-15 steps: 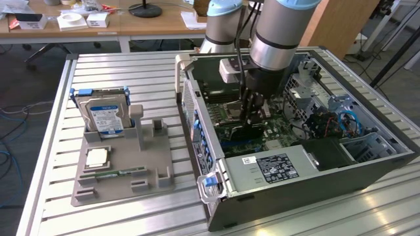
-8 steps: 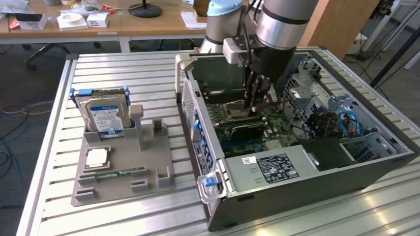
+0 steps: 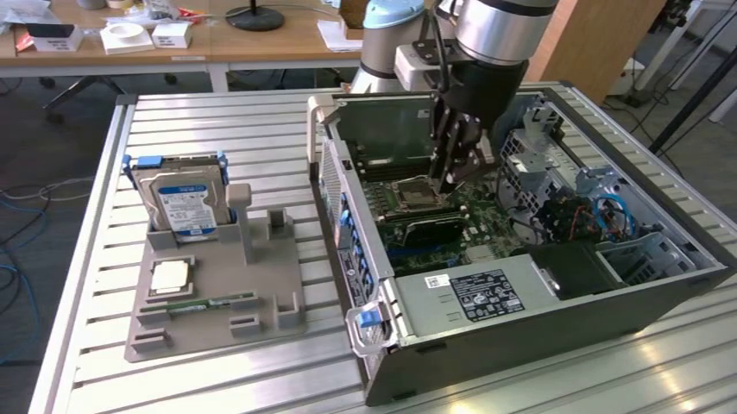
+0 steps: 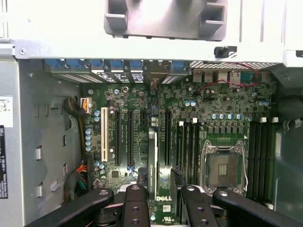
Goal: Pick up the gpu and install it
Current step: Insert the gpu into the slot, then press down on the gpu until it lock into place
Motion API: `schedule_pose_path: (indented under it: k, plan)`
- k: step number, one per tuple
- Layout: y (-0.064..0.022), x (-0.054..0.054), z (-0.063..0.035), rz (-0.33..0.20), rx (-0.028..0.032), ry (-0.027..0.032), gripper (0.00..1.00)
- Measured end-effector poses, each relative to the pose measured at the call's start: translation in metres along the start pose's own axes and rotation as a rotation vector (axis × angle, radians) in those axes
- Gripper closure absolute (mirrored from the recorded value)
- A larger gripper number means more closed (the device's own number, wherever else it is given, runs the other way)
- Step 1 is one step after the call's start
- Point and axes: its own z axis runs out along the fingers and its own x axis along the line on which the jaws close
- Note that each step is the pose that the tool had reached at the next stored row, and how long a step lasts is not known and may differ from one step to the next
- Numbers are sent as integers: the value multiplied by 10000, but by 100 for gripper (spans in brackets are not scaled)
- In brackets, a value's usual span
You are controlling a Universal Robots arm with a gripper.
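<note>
Slatted metal table (image 3: 207,121): carries everything; lies under and all around the jaws.

Open computer case (image 3: 541,345): lies on its side with the interior facing up; the jaws hang inside it.

Motherboard (image 4: 142,99): green, floor of the case, directly beneath the jaws; black expansion slots run below and beside them.

Grey parts holder (image 3: 276,319): on the table, well apart from the jaws, outside the case toward the exterior view's left.

Hard drive (image 3: 185,203): silver with a blue label, upright in the holder, well apart from the jaws.

Gripper (image 4: 161,203): black, pointing down over the board; jaws partly closed, holding nothing.

Gpu (image 4: 152,161): thin card seen edge-on, standing on the board below the jaws, in line with the slots; whether it is seated cannot be told.

Processor socket (image 4: 222,165): metal-framed, just beside the jaws.

Processor chip (image 3: 171,276): flat in the holder, well apart.

Memory stick (image 3: 207,304): narrow, green, in the holder, well apart.
</note>
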Motion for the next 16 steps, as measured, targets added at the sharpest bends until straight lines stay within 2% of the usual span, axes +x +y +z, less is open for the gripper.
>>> schedule_pose_path:
  k: [16]
  plan:
    - [0, 0, -11, 0, 0, 1, 68]
